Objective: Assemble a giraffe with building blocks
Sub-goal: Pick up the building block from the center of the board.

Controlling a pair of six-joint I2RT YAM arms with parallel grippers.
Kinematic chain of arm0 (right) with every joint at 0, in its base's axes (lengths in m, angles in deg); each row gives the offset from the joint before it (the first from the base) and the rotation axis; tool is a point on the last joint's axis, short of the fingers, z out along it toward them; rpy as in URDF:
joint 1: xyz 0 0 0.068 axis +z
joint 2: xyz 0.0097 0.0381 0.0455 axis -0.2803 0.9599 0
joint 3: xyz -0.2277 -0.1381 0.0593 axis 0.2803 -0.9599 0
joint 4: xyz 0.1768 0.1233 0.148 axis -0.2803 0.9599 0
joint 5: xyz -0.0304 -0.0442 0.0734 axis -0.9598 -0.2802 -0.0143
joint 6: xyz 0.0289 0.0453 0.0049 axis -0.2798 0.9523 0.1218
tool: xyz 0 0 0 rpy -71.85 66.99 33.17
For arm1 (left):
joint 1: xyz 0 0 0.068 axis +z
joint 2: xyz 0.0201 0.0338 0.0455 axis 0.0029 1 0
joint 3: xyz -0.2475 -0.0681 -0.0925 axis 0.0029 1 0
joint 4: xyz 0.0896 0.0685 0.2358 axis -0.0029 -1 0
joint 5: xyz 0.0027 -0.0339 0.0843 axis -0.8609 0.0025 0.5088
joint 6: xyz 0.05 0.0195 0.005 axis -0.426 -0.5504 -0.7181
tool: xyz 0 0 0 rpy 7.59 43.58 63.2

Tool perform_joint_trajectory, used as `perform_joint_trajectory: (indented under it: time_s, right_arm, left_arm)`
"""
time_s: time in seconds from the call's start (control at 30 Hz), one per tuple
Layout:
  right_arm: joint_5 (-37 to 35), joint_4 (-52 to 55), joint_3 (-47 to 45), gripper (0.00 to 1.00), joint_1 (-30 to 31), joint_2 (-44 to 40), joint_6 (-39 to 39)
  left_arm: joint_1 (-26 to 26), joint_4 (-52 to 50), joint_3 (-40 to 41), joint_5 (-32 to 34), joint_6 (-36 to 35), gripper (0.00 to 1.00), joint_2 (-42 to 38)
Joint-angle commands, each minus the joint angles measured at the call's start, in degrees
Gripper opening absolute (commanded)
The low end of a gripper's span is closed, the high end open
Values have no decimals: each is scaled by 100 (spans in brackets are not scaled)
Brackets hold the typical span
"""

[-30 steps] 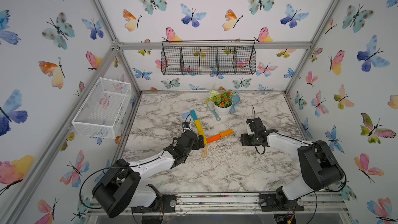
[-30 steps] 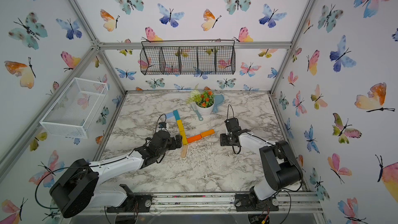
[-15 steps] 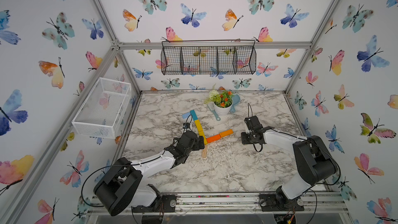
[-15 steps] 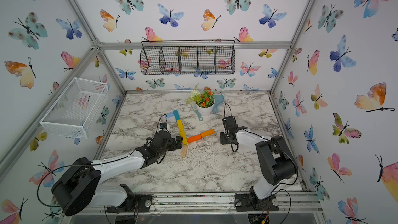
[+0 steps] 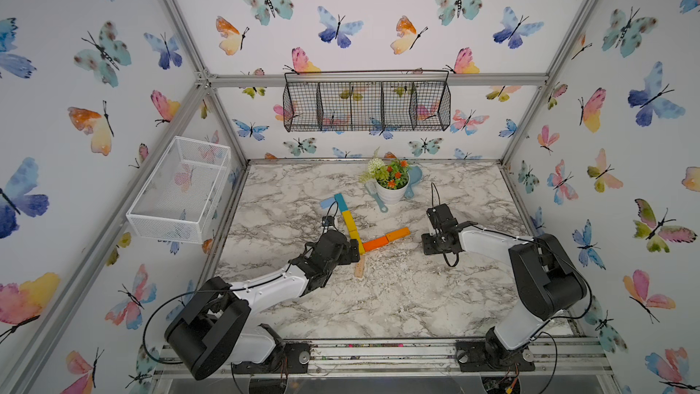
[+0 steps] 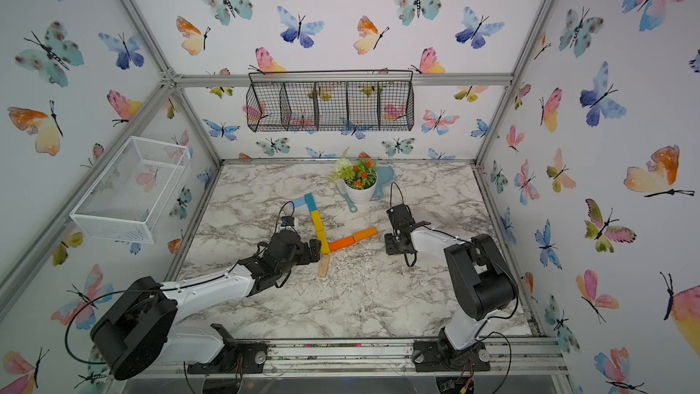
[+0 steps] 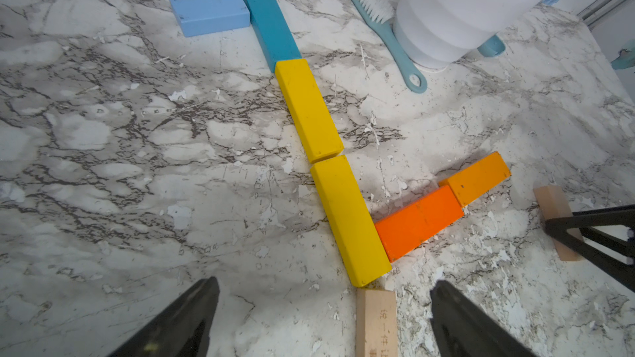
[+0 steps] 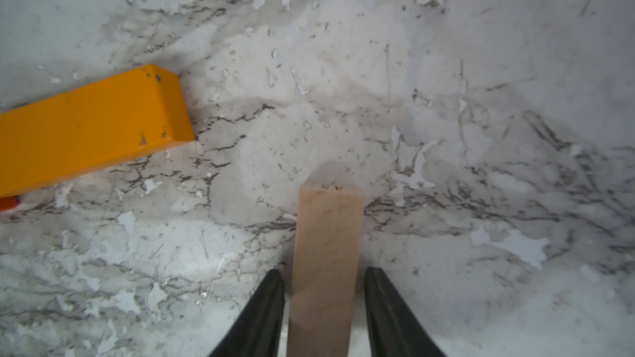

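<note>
The giraffe (image 5: 350,223) lies flat at the centre of the bench (image 5: 397,297) in both top views. Its blue head (image 5: 326,203) is at the upper left, and the teal-and-yellow neck runs down and to the right. The orange body (image 5: 386,238) branches off to the right, and one wood leg (image 5: 360,269) lies below the neck's lower end. By my reading, only the rear leg is missing.

That last bar (image 8: 326,242) sits between the jaws of the right pincer (image 8: 323,271), which is closing on its long sides but does not grip it yet. The bar is near the free end of the body but apart from it. The left pincer (image 7: 324,281) is wide and empty, hovering by the top of the placed leg.

The step in hand is setting the rear leg. To do it well, the right arm should carry the bar low and turn it parallel to the placed leg. It should then bring the bar's end up under the outer orange bar from the lower side of the frame, not from the side. The orange bars lie loose and already meet with a small step, so a sideways nudge would likely open that joint or swing the body off the neck. Once the bar is flat and touching, the jaws should spread fully before the arm lifts straight up. The left arm is best kept clear of the figure.
</note>
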Motion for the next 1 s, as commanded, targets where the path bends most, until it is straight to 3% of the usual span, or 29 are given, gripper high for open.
perform_joint_trajectory:
  time_s: [0.0,0.2,0.6,0.97]
  right_arm:
    - [-180,188,116,36,64,68,-18]
    - [299,-166,-32,7,233,-244,-403]
    - [659,-135,-16,6,609,-453,-1018]
    - [240,-112,78,9,915,-191,-1541]
  left_arm:
    - [9,-33,-75,55,-86,100,-89]
    - [10,-28,-72,64,-103,100,-99]
    - [10,-150,-79,353,-206,100,-235]
    - [10,-34,175,618,-284,100,-752]
